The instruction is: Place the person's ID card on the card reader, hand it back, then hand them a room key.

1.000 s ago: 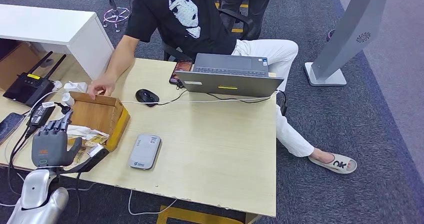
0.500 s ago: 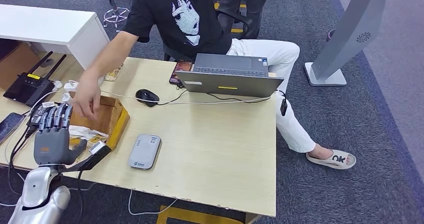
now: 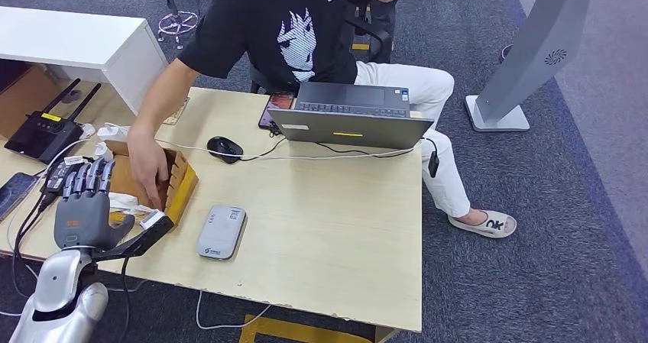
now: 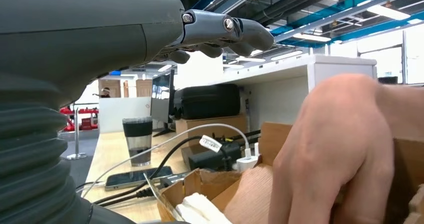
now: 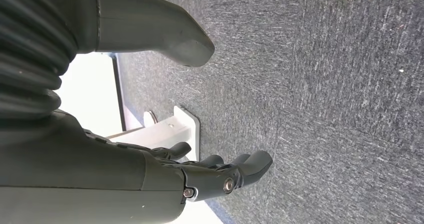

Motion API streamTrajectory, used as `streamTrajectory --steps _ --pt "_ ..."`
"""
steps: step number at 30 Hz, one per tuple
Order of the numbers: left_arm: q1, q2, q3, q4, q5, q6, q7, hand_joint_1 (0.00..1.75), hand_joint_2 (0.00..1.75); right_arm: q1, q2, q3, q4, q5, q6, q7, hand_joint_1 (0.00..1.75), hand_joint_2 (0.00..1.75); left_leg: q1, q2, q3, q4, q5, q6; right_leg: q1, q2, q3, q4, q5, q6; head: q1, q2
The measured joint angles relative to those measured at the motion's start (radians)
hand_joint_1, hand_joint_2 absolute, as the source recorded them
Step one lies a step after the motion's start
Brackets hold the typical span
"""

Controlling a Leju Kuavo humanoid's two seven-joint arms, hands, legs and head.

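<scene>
The grey card reader (image 3: 221, 231) lies flat near the table's front edge, to the right of an open cardboard box (image 3: 183, 186). My left hand (image 3: 84, 205) hovers just left of the box, fingers spread and pointing away from me, holding nothing. A seated person in a black shirt reaches a hand (image 3: 149, 171) down into the box. In the left wrist view my fingers (image 4: 225, 29) stretch out above that person's hand (image 4: 340, 149) and the box's (image 4: 210, 181) rim. My right hand (image 5: 210, 174) hangs over grey carpet, thumb apart from the fingers, empty.
A laptop (image 3: 348, 118) stands at the table's far edge, with a black mouse (image 3: 225, 148) and a white cable in front of it. A router (image 3: 42, 133), a phone (image 3: 11, 190) and chargers crowd the left. A grey stand (image 3: 527, 60) rises at the right.
The person has leaned forward and moved their hand from the box's far rim down into the box. My left hand has barely moved and its fingers have stayed open.
</scene>
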Motion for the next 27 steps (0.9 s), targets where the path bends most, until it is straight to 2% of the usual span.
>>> streamTrajectory --steps 6,14,27 --pt "0.019 0.009 -0.016 -0.051 -0.014 -0.013 0.019 0.00 1.75 0.000 0.000 0.000 0.000 -0.010 -0.001 -0.006 0.00 1.75 0.000 0.000 0.000 0.000 0.000 0.000 0.000 0.000 0.000 0.000 0.000 0.000 0.000 0.000" --pt "0.035 0.027 -0.017 -0.053 -0.042 -0.005 0.039 0.00 1.75 0.001 0.000 0.000 0.000 -0.013 -0.007 -0.009 0.00 1.75 0.000 0.000 0.000 0.000 0.000 0.000 0.000 0.000 0.000 0.000 0.000 0.000 0.000 0.000" --pt "0.039 0.031 -0.017 -0.051 -0.035 -0.008 0.041 0.00 1.75 0.001 0.000 0.000 0.000 -0.023 -0.010 -0.010 0.00 1.75 0.000 0.000 0.000 0.000 0.000 0.000 0.000 0.000 0.000 0.000 0.000 0.000 0.000 0.000"
